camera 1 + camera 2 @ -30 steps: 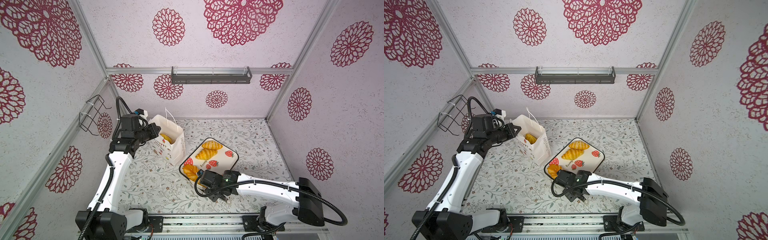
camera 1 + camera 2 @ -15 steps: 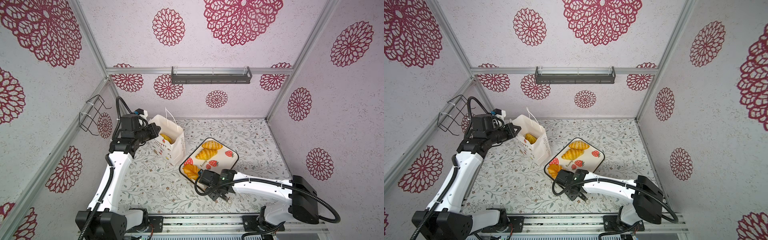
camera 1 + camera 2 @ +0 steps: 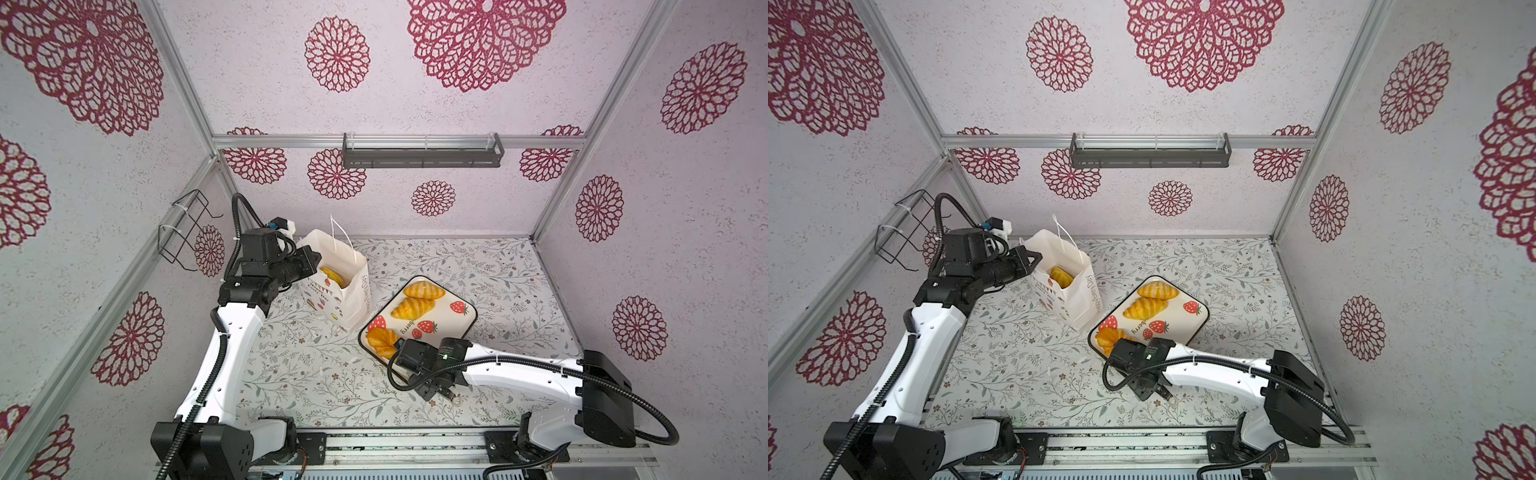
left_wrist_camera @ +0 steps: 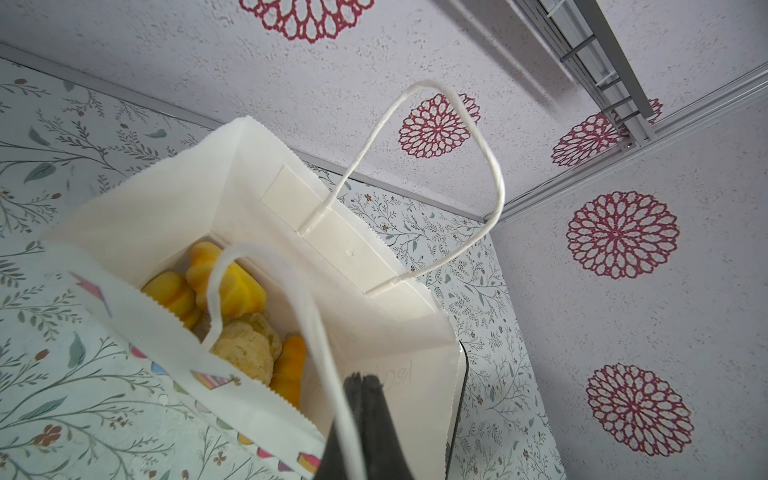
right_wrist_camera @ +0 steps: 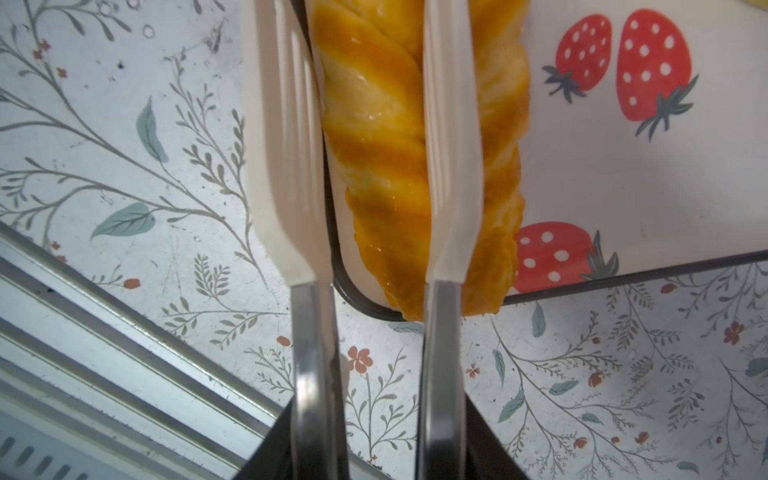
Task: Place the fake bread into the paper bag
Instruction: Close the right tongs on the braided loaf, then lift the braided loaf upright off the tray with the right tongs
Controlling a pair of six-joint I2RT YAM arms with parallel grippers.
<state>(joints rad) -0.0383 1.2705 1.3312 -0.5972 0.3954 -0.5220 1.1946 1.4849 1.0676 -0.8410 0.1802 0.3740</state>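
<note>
Your right end effector (image 5: 370, 83) has its white fingers (image 5: 286, 124) a little apart over the plaited loaf (image 5: 374, 166), not yet gripping it, one beside its left edge and the other over its middle, at the near corner of the strawberry-print tray (image 3: 451, 322). Two croissants (image 3: 424, 290) lie farther back on that tray. Your left end effector (image 4: 363, 384) is closed tight at the mouth of the paper bag (image 3: 359, 291), which stands upright on the tabletop (image 3: 316, 374) just beside the tray. A cord handle (image 4: 299, 307) runs along it; whether it is pinched, you cannot tell. Several yellow pastries (image 4: 232, 286) lie inside the bag.
</note>
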